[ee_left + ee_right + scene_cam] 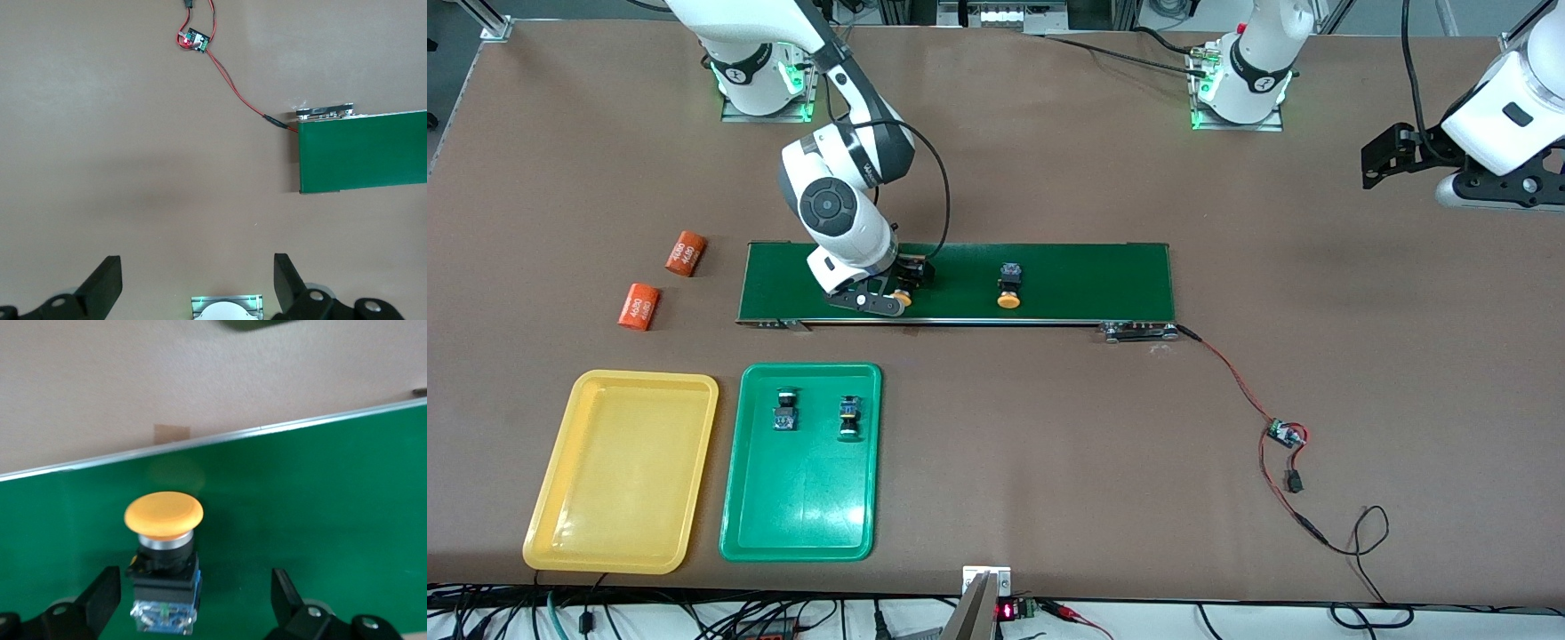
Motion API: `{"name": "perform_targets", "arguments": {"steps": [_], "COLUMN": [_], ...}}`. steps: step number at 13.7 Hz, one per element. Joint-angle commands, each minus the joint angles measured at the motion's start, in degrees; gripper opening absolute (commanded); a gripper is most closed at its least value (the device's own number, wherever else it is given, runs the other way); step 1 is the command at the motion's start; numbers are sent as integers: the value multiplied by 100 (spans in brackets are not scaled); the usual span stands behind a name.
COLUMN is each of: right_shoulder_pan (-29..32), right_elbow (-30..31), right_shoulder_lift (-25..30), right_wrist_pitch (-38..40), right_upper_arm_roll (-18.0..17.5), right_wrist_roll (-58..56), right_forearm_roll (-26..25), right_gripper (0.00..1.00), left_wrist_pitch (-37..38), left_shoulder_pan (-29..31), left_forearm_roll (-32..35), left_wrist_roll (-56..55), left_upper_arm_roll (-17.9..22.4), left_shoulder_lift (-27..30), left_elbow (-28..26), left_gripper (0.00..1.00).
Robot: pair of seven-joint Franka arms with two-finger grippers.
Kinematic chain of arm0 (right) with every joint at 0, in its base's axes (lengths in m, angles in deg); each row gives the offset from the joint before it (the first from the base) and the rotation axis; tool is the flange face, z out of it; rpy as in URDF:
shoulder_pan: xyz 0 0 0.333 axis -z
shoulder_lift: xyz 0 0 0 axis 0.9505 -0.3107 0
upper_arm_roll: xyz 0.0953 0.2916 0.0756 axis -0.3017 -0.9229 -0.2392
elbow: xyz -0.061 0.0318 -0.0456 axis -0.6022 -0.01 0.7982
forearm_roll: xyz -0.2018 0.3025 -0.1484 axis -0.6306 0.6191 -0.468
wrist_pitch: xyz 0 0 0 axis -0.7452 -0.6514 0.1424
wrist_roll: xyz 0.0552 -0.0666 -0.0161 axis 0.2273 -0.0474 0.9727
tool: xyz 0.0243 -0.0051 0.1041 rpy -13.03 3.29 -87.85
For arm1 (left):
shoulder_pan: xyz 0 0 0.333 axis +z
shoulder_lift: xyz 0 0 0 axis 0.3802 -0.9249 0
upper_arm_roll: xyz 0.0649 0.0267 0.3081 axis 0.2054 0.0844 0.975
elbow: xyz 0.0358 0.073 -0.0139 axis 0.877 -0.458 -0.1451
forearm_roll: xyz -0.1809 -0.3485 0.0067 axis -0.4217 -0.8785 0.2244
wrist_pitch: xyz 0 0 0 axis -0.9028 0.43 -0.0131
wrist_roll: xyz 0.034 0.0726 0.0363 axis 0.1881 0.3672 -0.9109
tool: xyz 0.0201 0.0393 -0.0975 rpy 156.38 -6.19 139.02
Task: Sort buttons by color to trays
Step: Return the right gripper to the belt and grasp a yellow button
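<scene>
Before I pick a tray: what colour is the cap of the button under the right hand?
Yellow-orange cap; the right wrist view shows it best.

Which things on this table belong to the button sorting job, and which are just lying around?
Job: two yellow buttons on the conveyor belt; two green buttons in the green tray; yellow tray.
Lying about: two orange cylinders; small circuit board with red wires.

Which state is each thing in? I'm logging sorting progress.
Green-capped buttons: lying in green tray.
Yellow-capped buttons: on conveyor belt.
Yellow tray: holds nothing.
Right gripper: open around one yellow-capped button.
Left gripper: open, waiting over the table.
</scene>
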Motion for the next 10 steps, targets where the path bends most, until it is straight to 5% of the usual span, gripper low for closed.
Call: {"name": "perform_targets", "arguments": {"steps": [1,3,4,8,10], "right_shoulder_pan": [-49,-31,-22,21,301], "right_elbow": [286,269,243,50,-361], "right_shoulder_lift": [194,202,211,299,369], "right_wrist_pitch": [-169,-108,-99,-99,207], "right_upper_arm_roll": [-5,-5,-5,39,135], "right_wrist_roll": [69,77,138,104,-27], "right_forearm_roll": [83,91,91,83,-75], "right_gripper": [100,40,27,4,0], "left_wrist_pitch": [131,131,131,131,131], "left_shoulder_pan": [32,32,32,32,32], "left_forearm_roll": [-70,-70,-70,-78,-70], "left_wrist_roll": [106,106,114,106,106], "left_upper_arm_roll": [-12,-12,-12,-12,-12], "left_shoulder_lift": [-62,-62,-62,-62,-62], "left_elbow": [172,172,172,172,172], "left_gripper": [100,100,100,100,100]}}
